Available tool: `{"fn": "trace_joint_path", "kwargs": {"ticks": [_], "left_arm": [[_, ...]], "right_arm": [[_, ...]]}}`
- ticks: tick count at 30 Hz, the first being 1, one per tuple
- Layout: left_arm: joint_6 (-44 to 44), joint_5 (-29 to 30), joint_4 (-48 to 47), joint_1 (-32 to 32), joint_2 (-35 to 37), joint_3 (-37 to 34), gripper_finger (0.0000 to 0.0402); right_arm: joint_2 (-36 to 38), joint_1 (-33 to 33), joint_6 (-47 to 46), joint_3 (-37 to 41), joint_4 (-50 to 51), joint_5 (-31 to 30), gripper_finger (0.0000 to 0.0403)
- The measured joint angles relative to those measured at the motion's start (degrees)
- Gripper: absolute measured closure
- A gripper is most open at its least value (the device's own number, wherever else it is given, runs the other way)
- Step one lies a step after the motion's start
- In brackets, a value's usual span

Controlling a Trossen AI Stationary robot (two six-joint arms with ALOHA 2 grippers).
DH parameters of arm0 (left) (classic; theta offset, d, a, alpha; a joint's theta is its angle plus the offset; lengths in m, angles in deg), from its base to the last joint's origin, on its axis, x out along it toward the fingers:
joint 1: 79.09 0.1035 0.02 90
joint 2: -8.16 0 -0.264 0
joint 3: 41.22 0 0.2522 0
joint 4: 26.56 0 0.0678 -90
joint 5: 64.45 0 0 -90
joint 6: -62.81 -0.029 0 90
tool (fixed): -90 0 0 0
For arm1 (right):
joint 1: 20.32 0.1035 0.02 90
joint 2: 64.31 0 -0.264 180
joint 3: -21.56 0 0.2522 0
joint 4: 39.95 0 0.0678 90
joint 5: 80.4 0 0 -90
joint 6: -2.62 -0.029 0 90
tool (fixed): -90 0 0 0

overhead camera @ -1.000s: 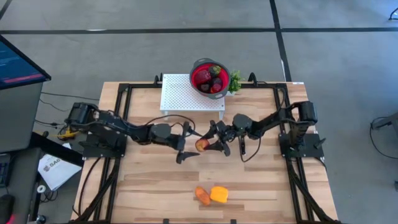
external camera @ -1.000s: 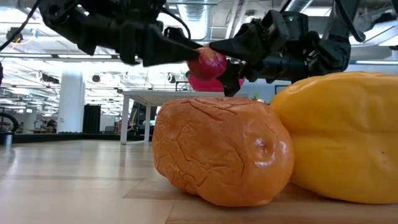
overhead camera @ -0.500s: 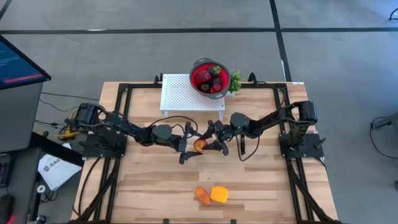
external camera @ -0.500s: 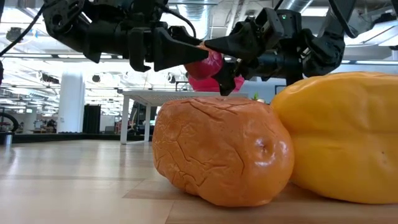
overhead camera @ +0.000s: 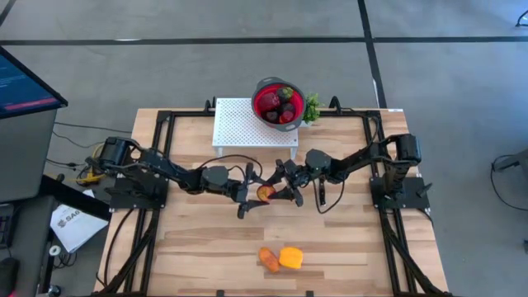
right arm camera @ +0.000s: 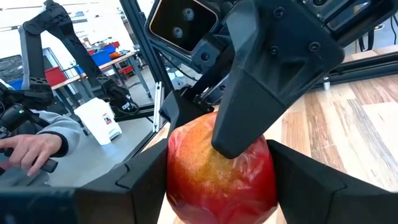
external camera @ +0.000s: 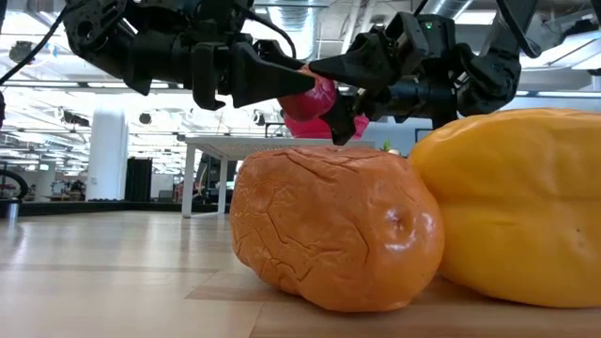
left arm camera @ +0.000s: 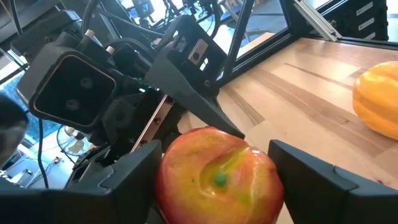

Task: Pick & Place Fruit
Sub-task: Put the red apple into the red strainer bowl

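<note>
Smooth rigid red-yellow toy apple (left arm camera: 217, 180), clamped in your right gripper (right arm camera: 217, 180), left gripper (left arm camera: 214, 177) closing around its sides; likely light, slippery: hold across the widest part.

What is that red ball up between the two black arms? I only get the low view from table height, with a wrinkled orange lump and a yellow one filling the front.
Observer: It is a small red-and-yellow toy apple. The right wrist view shows the right hand clamped on it.
Visitor: And the other hand?
Observer: The left wrist view shows the left hand around the same apple from the opposite side; whether it grips yet, I cannot tell.
Visitor: Where might it go?
Observer: From above, a round red bowl with a grey rim stands on a white perforated stand at the table's far edge, with several fruit pieces inside.
</note>
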Motion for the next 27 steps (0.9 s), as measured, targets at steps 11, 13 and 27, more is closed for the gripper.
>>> {"fn": "trace_joint_path", "kwargs": {"ticks": [11,13,27], "left_arm": [[3.0,1.3,-0.3,0.1,0.0,0.0,0.0035],[2.9,1.4,-0.2,0.1,0.0,0.0,0.0035],[3.1,0.3,-0.6,-0.1,-0.1,-0.1,0.0147]], "right_arm": [[0.0,0.2,-0.4,-0.2,-0.6,0.0,0.0158],[0.0,0.2,-0.4,-0.4,-0.6,0.0,0.0158],[0.1,0.0,-0.2,-0.6,1.8,-0.2,0.0157]]}}
